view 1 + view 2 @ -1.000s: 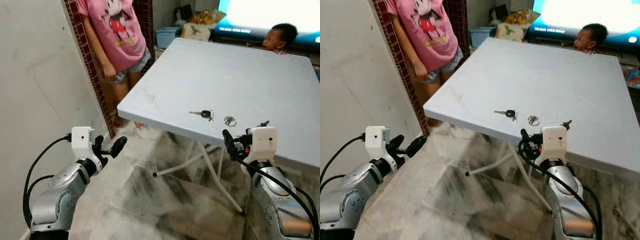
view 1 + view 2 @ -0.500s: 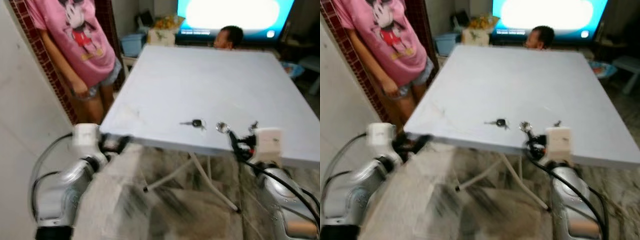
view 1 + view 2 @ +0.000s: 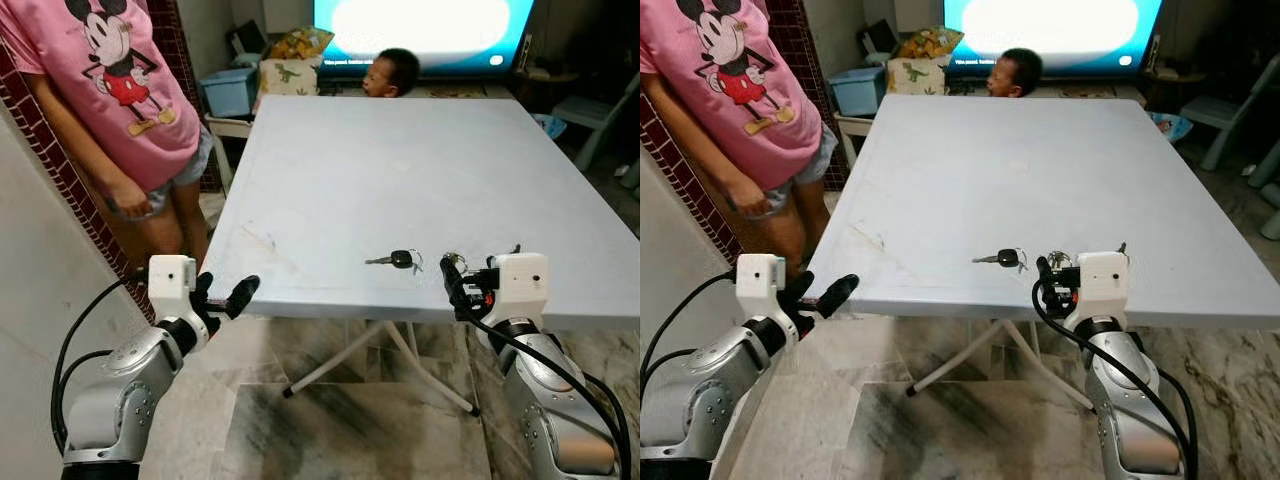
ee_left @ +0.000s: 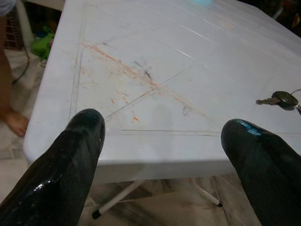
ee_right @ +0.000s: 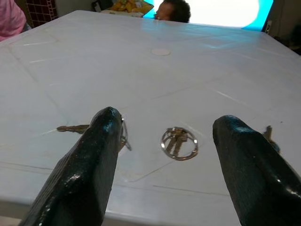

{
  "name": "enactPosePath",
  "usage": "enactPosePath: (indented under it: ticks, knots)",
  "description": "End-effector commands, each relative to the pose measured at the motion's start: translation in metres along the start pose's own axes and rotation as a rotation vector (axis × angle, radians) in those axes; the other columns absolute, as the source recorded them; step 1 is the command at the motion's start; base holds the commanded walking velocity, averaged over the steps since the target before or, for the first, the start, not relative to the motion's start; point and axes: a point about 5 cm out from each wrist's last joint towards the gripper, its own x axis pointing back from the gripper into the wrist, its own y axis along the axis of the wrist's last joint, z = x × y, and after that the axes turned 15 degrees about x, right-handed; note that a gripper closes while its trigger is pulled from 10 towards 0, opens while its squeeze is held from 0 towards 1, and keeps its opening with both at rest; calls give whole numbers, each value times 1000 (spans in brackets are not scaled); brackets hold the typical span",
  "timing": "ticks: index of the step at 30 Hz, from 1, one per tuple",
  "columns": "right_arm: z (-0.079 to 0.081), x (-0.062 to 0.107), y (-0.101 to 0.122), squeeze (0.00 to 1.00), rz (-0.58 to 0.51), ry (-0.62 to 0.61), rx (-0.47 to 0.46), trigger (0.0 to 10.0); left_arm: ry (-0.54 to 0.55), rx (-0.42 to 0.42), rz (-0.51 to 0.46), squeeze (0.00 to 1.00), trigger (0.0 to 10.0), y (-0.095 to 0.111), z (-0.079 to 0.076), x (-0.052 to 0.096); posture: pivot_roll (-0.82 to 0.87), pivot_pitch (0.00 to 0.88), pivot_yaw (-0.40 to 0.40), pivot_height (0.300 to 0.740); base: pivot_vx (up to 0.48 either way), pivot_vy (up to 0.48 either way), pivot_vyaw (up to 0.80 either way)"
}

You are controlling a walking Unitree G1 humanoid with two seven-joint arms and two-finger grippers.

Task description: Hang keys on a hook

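Three sets of keys lay on the white table (image 3: 420, 170) in front of us, near its near edge. One was a black-headed key (image 3: 398, 260), its blade pointing left; another was a small bunch of keys on a ring (image 5: 178, 142), lying just to the right of it and a little nearer to us. They were close together but apart.

Our right gripper (image 5: 167, 155) hung at the near edge of the table, a little above the top and just short of the ring bunch. Its fingers (image 5: 89, 160) were spread wide with nothing between them, and in the right wrist view the ring lay in the gap ahead of them while the black-headed key sat partly hidden behind one fingertip.

Our left gripper (image 3: 222, 298) was held out at the near left corner of the table, slightly above the top. Its fingers (image 4: 75, 155) were also parted and empty. The left wrist view looked across a scuffed, scratched patch of the tabletop, with the black-headed key well off toward the far side of that view.

We saw a person in a pink printed shirt (image 3: 105, 90) standing at the left, between the table and a red-tiled wall edge (image 3: 60, 180). A child (image 3: 388, 72) was at the far edge of the table, in front of a bright screen (image 3: 420, 25).
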Motion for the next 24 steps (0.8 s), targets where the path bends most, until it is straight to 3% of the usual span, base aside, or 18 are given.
enactPosePath:
  ticks: [1, 6, 14, 24]
  knots:
    - [-1, -1, 2, 0, -2, -8, 13, 10000, 6, -32, -19, 0, 10000, 6, -1, 1, -3, 5, 43, 740, 0, 0, 0]
    - [-5, -6, 1, 0, 7, -22, -14, 10000, 20, -32, -29, 0, 10000, 6, 2, 2, -2, 9, 46, 740, 0, 0, 0]
    - [-7, -26, -9, 0, 104, -23, -12, 10000, 26, -58, -29, 0, 10000, -1, 11, 6, 7, 22, 53, 740, 0, 0, 0]
    - [-4, -50, -6, 0, 93, 26, -19, 10000, -78, -111, -27, 0, 10000, 2, -6, 15, 44, 57, 61, 740, 0, 0, 0]
